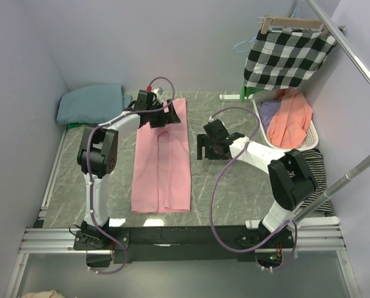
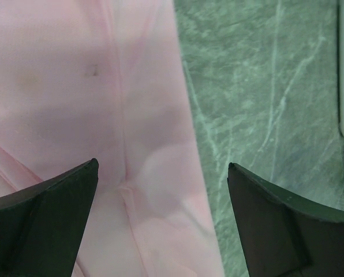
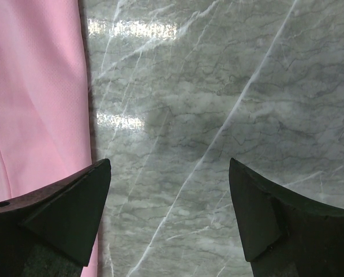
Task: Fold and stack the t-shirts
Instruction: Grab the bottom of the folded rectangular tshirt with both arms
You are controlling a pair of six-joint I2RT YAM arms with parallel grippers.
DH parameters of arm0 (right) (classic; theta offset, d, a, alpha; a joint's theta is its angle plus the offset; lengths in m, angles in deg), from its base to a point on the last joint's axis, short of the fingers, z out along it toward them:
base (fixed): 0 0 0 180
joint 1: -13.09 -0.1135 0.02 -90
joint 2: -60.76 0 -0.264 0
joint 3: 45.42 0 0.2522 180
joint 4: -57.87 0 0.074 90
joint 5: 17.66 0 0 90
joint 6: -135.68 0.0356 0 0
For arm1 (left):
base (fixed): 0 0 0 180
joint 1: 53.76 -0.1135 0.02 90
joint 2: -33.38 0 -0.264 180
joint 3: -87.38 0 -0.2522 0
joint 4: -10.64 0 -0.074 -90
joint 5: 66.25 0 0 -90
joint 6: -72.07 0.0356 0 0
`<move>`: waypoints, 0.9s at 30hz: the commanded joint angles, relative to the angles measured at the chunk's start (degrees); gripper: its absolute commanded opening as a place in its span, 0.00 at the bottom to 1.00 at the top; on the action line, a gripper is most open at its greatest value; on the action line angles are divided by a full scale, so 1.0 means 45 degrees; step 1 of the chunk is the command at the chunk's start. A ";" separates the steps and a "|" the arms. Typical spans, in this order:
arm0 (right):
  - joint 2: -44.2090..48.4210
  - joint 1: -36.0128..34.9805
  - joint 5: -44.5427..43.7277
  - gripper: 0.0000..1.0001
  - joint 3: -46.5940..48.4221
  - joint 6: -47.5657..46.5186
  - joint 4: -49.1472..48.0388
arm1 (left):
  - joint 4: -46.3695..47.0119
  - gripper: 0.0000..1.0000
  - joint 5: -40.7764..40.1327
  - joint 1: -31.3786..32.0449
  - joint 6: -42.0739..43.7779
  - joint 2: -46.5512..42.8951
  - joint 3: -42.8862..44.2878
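A checked cloth (image 1: 289, 53) hangs behind a white basket (image 1: 313, 138); a striped garment (image 1: 320, 162) lies just beside it at the marbled tabletop's (image 1: 234, 186) edge.

One overhead, two close downward wrist views over pink t-shirt (image 1: 162, 158)

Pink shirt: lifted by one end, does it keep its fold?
Probably floppy: the pink shirt lies flat in soft folds, so it would likely drape and unfold. Looks thin, so probably light. Pushed, it may bunch rather than slide.
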 commanded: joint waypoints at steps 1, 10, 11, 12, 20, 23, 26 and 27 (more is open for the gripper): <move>0.0431 -0.0001 -0.0199 0.89 -0.0076 -0.0046 -0.0299 | 0.0052 1.00 0.0125 0.0151 0.0193 -0.1283 0.0301; 0.0256 -0.0001 -0.0121 0.89 -0.0076 -0.0026 -0.0260 | 0.0423 0.99 -0.0185 0.0463 -0.0198 -0.1557 -0.1515; 0.0236 -0.0020 -0.0121 0.89 -0.0076 -0.0045 -0.0241 | 0.0403 0.99 -0.0264 0.0502 -0.0198 -0.1479 -0.1594; 0.0216 -0.0020 -0.0121 0.89 -0.0018 -0.0065 -0.0202 | 0.0364 0.99 -0.0381 0.0541 -0.0256 -0.1420 -0.1691; 0.0508 0.0000 -0.0179 0.89 -0.0212 -0.0045 -0.0240 | 0.0286 0.99 -0.0987 0.0561 -0.0296 -0.1535 -0.1927; 0.0801 -0.0001 -0.0277 0.89 -0.0233 -0.0045 -0.0299 | 0.0209 0.99 -0.1046 0.0658 -0.0160 -0.2431 -0.1889; 0.1094 0.0019 -0.0142 0.89 -0.0135 -0.0104 -0.0221 | -0.0473 0.99 -0.1610 0.0873 0.0074 -0.3584 -0.1769; 0.1172 0.0019 -0.0083 0.90 -0.0116 -0.0104 -0.0143 | -0.0592 0.99 -0.2115 0.1009 0.0114 -0.3975 -0.1905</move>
